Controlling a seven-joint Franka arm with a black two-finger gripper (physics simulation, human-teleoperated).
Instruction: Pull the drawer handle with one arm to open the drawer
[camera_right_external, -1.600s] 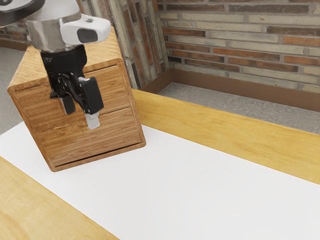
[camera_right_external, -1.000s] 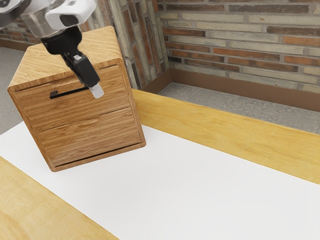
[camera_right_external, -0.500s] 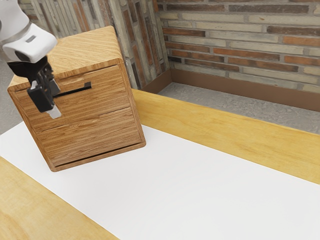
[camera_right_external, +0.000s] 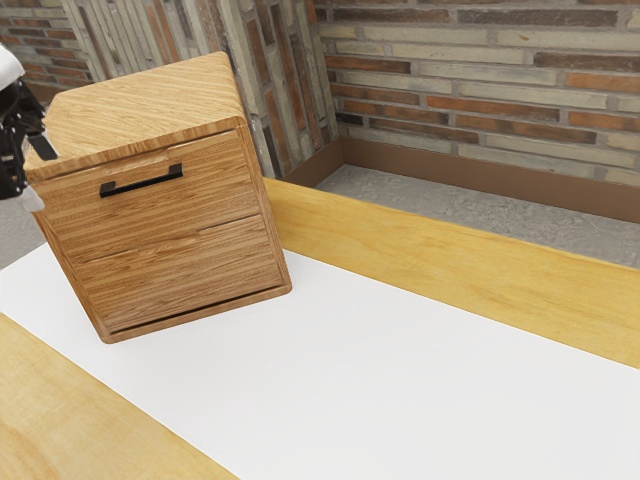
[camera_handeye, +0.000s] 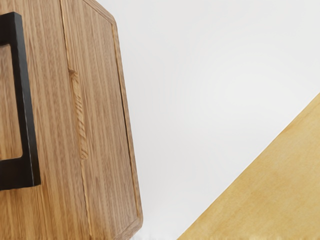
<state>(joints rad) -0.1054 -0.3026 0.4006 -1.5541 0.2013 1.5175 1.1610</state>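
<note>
Our gripper (camera_right_external: 14, 160) hangs at the exterior view's left edge, just beside the upper corner of the wooden cabinet (camera_right_external: 175, 255) and apart from the drawer handle (camera_right_external: 141, 180); we cannot tell whether it is open or closed. Nearest us runs a strip of the wooden tabletop (camera_right_external: 70, 420), then a white sheet (camera_right_external: 380, 380) laid across it, on which the cabinet stands. The black handle sits on the upper drawer (camera_right_external: 160, 205), whose front looks flush with the cabinet face. Beyond the tabletop's far strip lie grey floor (camera_right_external: 480, 205) and brick walls (camera_right_external: 480, 70)
</note>
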